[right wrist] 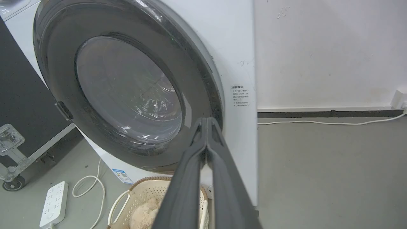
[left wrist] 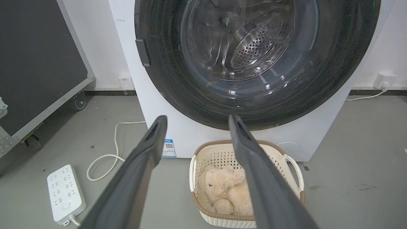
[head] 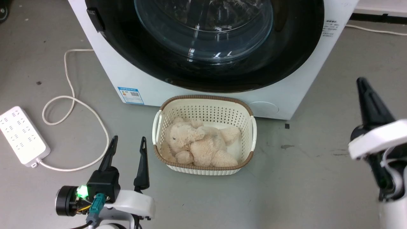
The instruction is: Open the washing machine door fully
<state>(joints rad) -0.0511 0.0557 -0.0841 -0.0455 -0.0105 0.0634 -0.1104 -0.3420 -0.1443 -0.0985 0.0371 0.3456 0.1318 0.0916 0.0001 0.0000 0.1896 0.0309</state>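
Head view: the big white boxy washing machine [head: 133, 73] stands up top, its round glossy black washing machine door [head: 286, 63] flat against the front. Just before it sits a cream perforated plastic basket [head: 206, 97] with a beige plush bear [head: 197, 143] inside. The left gripper [head: 129, 138] is low left, spread and empty. The right gripper [head: 362, 84] is at the right edge, well apart from the machine.

Left wrist view: fingers [left wrist: 140, 165] splayed, door beyond them, no contact.

Right wrist view: fingers [right wrist: 190, 178] pressed tip to tip, nothing between them, the door lying flush.

one washing machine [head: 133, 74], one door [head: 203, 31], one basket [head: 206, 111], one teddy [head: 200, 144], one power strip [head: 22, 136], two grippers (left gripper [head: 129, 138], right gripper [head: 362, 83]).
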